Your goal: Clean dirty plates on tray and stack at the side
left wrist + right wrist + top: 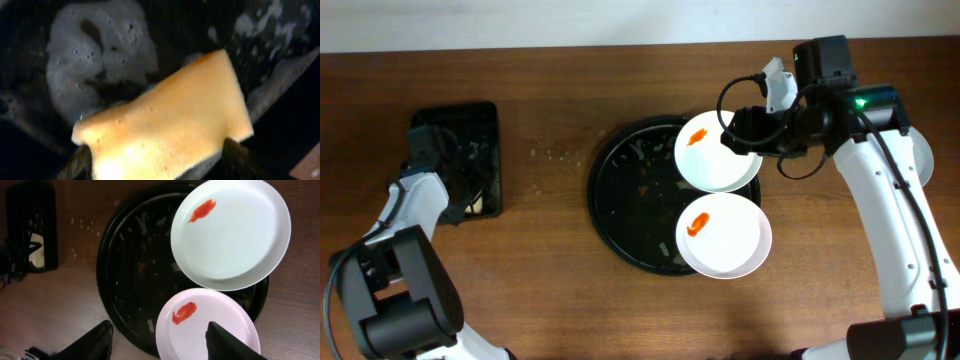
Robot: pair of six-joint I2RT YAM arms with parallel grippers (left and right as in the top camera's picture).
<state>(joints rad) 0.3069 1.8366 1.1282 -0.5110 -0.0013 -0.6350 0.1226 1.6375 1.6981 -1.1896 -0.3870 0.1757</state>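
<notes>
Two dirty plates, white with an orange smear each, lie on the right side of the round black tray (625,200): one at the back (718,155), one at the front (725,238). Both overhang the rim. The right wrist view shows the same back plate (232,237), front plate (200,325) and tray (127,270). My right gripper (745,132) (160,342) hangs open above them, holding nothing. My left gripper (462,172) (159,162) is down in the small rectangular tray, jaws wide on either side of a yellow sponge (165,125).
The rectangular black tray (450,112) at the far left holds white foam (95,55). Crumbs and wet specks dot the round tray and the wood beside it (555,153). A white curved rim (924,160) shows behind my right forearm.
</notes>
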